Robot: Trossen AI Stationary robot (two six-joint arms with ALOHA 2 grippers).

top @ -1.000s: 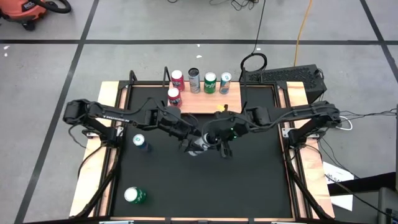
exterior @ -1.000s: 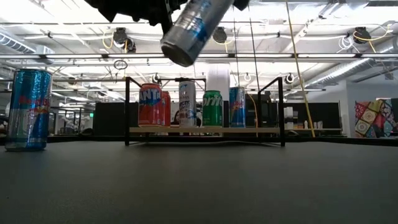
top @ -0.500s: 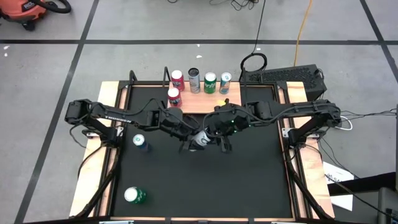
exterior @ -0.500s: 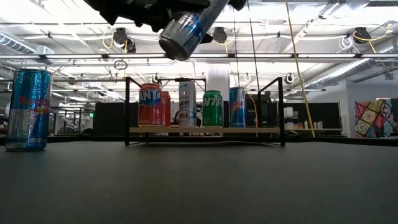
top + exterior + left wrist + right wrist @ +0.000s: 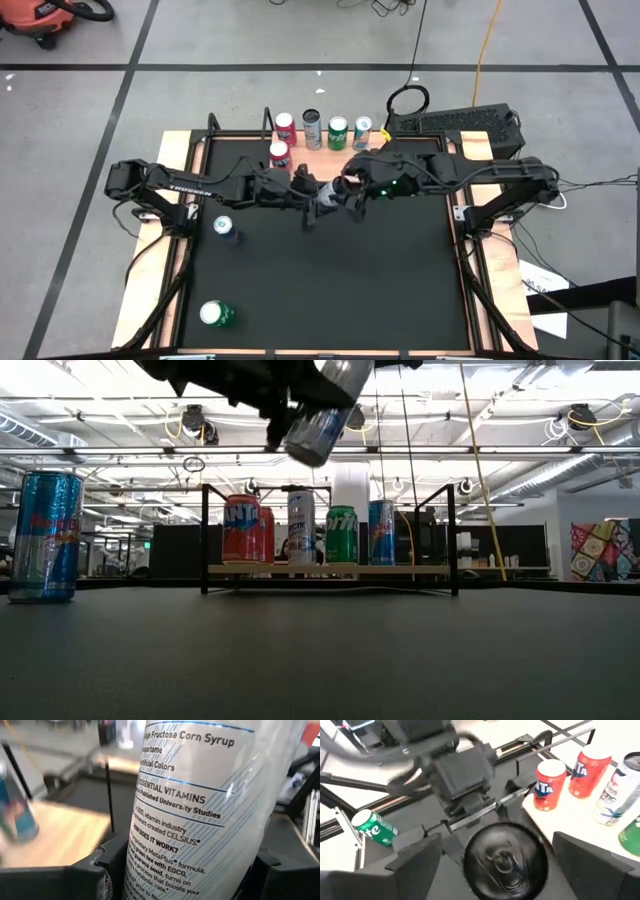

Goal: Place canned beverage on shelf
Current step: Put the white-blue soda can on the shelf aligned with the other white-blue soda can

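Mid-handover above the table's far edge, the left gripper (image 5: 312, 194) clamps the silver can (image 5: 322, 410) while the right gripper (image 5: 350, 192) stands spread and empty; the tilted can could slip or strike cans on the shelf (image 5: 325, 160).

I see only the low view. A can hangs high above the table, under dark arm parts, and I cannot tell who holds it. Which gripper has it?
Observer: The left gripper has it. In its wrist view the can sits clamped between both fingers.
Operator: And the right gripper?
Observer: The right gripper is at the can's top end, open. Its fingers stand clear of the can on each side.
Operator: Is there room on the shelf?
Observer: Yes. From above, the shelf is bare on its near edge toward the right arm. One red can stands alone in front of the back row, at the left end.
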